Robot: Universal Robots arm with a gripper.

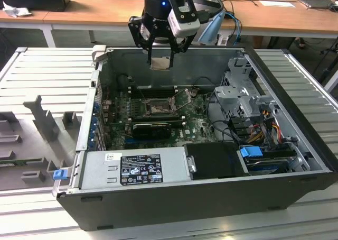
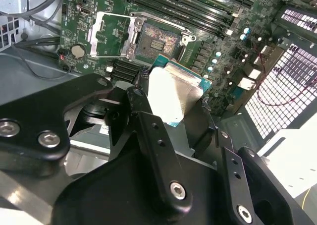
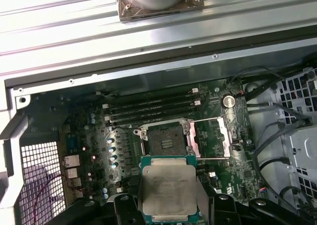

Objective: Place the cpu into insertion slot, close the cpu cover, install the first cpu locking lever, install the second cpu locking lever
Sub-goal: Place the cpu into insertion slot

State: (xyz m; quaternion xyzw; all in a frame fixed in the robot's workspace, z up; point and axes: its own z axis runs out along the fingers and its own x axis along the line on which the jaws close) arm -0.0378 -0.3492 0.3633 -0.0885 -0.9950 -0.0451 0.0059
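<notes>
here we go, black jaws pinched shut on the small flat silvery-beige square cpu, two of its sides hidden behind them, one edge cut off in the first wrist view. in the exterior view the dark-framed square insertion slot sits at the cpu's six o'clock, well apart. the thin silvery metal cpu cover lies open beside it.

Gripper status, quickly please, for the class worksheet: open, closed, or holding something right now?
The gripper: closed, holding the cpu by its edges, not yet in the insertion slot.

Open computer case (power supply inside).
</notes>
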